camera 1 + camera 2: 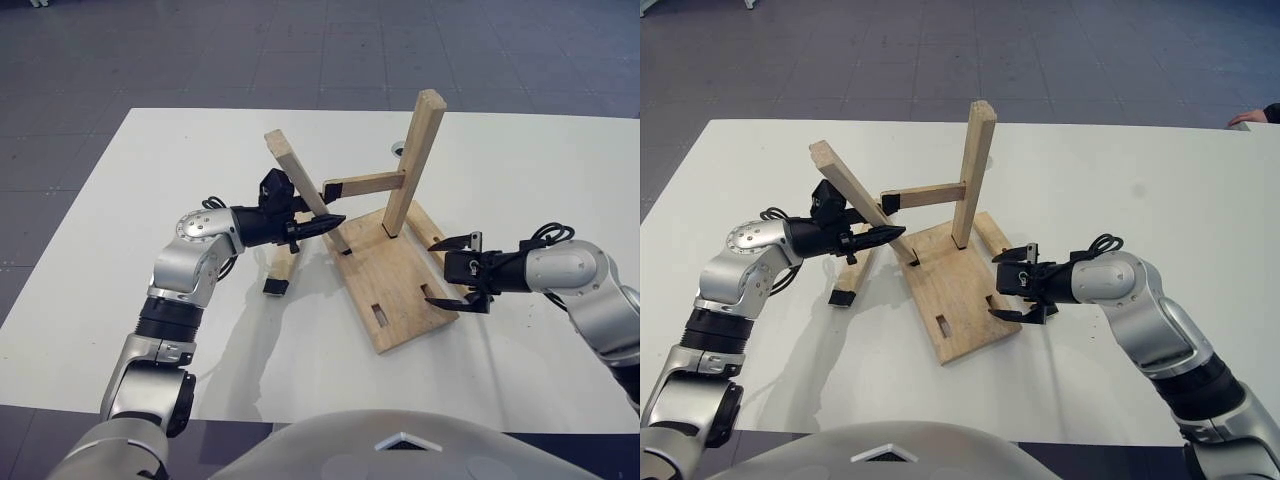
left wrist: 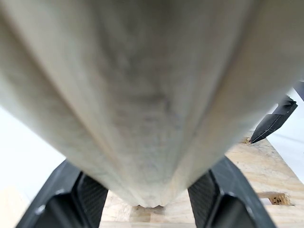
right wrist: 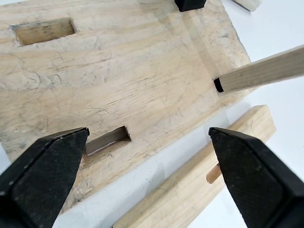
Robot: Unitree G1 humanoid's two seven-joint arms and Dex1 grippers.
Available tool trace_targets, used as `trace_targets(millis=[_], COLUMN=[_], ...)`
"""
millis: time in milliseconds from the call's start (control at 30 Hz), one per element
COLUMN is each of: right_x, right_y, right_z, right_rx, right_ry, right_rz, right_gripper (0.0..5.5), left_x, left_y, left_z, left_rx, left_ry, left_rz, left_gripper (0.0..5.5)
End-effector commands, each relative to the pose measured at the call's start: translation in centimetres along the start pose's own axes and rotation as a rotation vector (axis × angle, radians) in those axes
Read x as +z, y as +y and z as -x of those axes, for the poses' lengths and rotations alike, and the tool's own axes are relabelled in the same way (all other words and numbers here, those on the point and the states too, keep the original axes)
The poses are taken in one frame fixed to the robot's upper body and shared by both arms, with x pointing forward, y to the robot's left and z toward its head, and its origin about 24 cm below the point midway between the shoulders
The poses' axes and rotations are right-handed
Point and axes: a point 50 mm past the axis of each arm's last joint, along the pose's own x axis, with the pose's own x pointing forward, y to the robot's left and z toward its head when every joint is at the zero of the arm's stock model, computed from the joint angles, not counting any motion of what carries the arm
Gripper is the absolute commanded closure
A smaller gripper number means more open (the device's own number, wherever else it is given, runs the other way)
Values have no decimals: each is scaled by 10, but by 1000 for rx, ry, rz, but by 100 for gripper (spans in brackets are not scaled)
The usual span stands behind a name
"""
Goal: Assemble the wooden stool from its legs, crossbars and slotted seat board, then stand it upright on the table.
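The slotted seat board (image 1: 400, 280) lies flat on the white table. One leg (image 1: 415, 160) stands upright in a far slot. A crossbar (image 1: 365, 184) runs from it to a tilted leg (image 1: 292, 172), whose lower end meets the board's left edge. My left gripper (image 1: 322, 224) is shut on this tilted leg; the left wrist view has the leg (image 2: 152, 95) between the fingers (image 2: 85, 199). At the board's right edge my right gripper (image 1: 450, 272) is open, its fingers (image 3: 45, 175) spread over a slot (image 3: 108, 140).
A loose leg (image 1: 281, 268) with a black end lies on the table left of the board. Another loose piece (image 3: 190, 190) with a slot lies along the board's right side. A round hole (image 1: 397, 148) is in the table behind the stool.
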Motion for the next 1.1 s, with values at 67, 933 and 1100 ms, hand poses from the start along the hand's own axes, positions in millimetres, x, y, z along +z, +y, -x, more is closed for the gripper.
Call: trace_targets(millis=[67, 933, 1100], right_x=[3, 15, 11], right_y=[0, -47, -93], right_z=[-1, 20, 65], right_rx=[5, -357, -753], right_ry=[3, -97, -140], right_rz=[23, -190, -383], right_gripper=[85, 85, 175], left_x=[-33, -56, -57], left_y=[-4, -24, -24], left_z=[11, 9, 9], left_rx=[-14, -88, -74], left_ry=[167, 314, 309], left_rz=[160, 151, 154], left_gripper=[345, 345, 345])
